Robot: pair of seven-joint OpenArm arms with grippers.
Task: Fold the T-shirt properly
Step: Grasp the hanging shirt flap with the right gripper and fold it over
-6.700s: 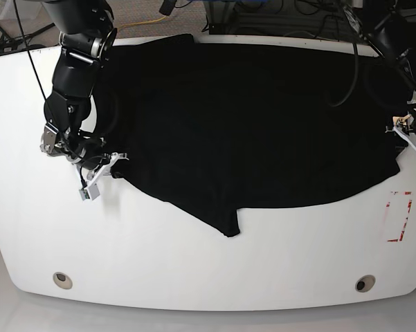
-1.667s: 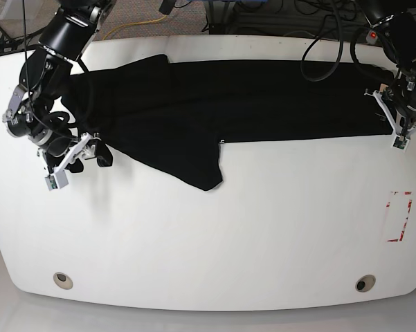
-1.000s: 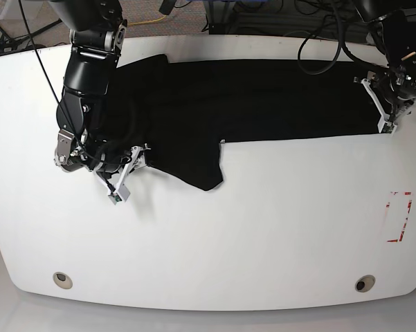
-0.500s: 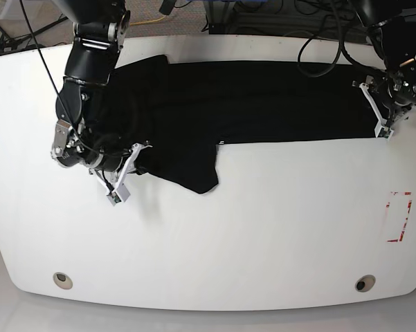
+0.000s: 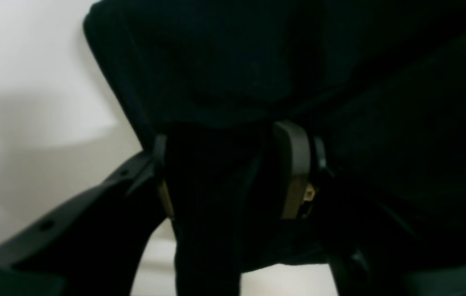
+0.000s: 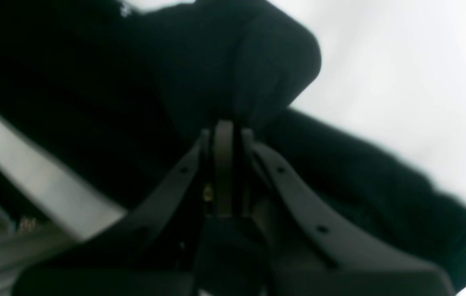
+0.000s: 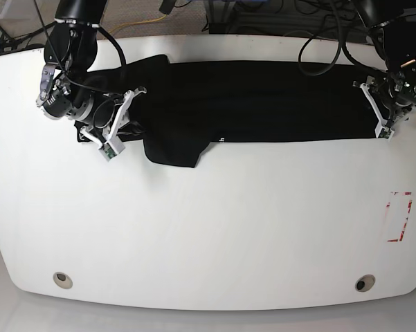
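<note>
The black T-shirt (image 7: 263,100) lies as a long band across the far part of the white table (image 7: 208,235), with a flap (image 7: 173,152) hanging toward me at its left. My right gripper (image 7: 128,124) is at the band's left end, and the right wrist view shows it (image 6: 224,123) shut on a fold of the T-shirt (image 6: 237,61). My left gripper (image 7: 377,111) is at the band's right end. In the left wrist view (image 5: 226,135) black cloth (image 5: 216,74) fills the gap between its fingers (image 5: 294,164). No sun print shows.
A red-marked rectangle (image 7: 399,216) is on the table near the right edge. Two round fittings (image 7: 63,279) (image 7: 364,283) sit near the front edge. Cables and gear (image 7: 277,17) lie behind the table's far edge.
My right gripper has moved up and toward the far edge, pulling the T-shirt's left part and flap back with it. My left gripper has also moved sideways and a little down.
</note>
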